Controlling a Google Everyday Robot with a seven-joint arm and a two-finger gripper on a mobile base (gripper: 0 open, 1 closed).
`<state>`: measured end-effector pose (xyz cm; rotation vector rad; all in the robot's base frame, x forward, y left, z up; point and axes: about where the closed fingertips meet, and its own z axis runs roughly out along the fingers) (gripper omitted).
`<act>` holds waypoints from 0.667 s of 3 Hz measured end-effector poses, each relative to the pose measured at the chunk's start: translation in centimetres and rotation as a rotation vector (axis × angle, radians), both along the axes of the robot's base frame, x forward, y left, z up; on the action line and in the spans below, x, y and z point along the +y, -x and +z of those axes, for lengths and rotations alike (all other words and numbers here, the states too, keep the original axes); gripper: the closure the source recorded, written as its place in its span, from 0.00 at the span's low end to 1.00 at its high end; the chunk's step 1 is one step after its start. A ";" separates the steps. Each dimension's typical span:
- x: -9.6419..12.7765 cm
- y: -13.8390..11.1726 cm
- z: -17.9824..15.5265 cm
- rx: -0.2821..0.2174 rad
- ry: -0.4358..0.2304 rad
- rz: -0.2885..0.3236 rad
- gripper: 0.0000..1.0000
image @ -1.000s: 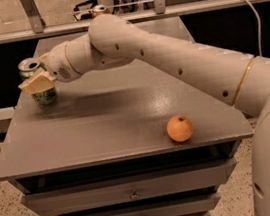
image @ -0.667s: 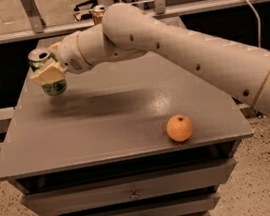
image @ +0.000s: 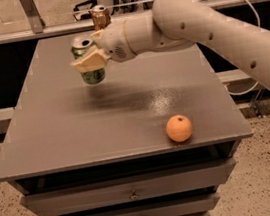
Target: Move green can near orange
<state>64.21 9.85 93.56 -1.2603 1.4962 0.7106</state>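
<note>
Item: small green drink can with silver top (image: 93, 77), pinched in your claw (image: 88, 62), aloft over the far-left part of the grey drawer desk (image: 68, 135).
Item: round orange fruit (image: 179, 128), near-right edge, well apart.
Pickup looks done; you have carry and set-down left.

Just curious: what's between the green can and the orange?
In the camera view, the gripper holds the green can; only bare tabletop reaches the orange.
</note>
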 end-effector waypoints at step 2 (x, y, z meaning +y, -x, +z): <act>-14.3 0.6 -3.0 0.081 -0.027 -0.101 1.00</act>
